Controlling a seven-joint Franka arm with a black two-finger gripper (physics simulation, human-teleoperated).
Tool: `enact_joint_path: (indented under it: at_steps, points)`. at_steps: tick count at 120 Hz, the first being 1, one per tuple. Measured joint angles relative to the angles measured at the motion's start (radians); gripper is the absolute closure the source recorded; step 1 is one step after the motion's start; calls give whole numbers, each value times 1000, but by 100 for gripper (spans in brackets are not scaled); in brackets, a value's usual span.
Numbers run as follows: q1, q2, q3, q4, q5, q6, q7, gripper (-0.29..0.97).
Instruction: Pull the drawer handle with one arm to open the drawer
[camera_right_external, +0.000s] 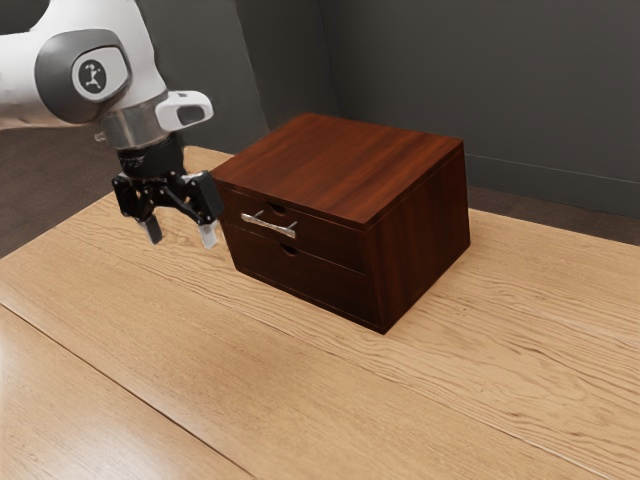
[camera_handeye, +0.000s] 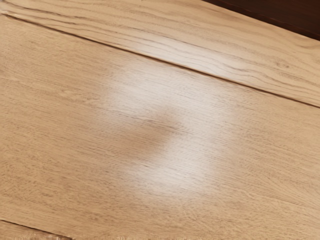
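Just beside the drawer handle (camera_right_external: 268, 225), the arm (camera_right_external: 140, 125) hangs downward over the table (camera_right_external: 120, 330), jaws spread, gripping nothing.

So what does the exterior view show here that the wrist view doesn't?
The exterior view adds the arm with its jaws open, hanging above the table beside the cabinet front, apart from the metal drawer handle; the drawer looks shut. The wrist view adds the close wood grain under the hand, a plank seam and a pale sheen with a soft shadow in it. Shared: the wooden table and the dark cabinet, which the wrist view catches as a sliver at one corner.
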Motion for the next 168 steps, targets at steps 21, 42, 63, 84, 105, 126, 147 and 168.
enact_joint_path:
  at_steps: [21, 42, 63, 84, 105, 126, 147, 168]
  points:
    - [-23, -1, 2, 1, -10, -17, -7, 0]
    - [-101, -80, -16, 139, -24, -50, -174, 0]
    - [-137, -70, -4, 118, -18, -28, -460, 0]
    - [-127, -116, 1, 5, -15, 52, -673, 0]
    - [77, -305, -35, -422, -13, 391, -838, 0]
    - [218, -408, -176, -623, 11, 621, -999, 0]
    - [276, -394, -211, -677, 20, 747, -1135, 0]
    - [280, -388, -241, -715, 22, 836, -1236, 0]
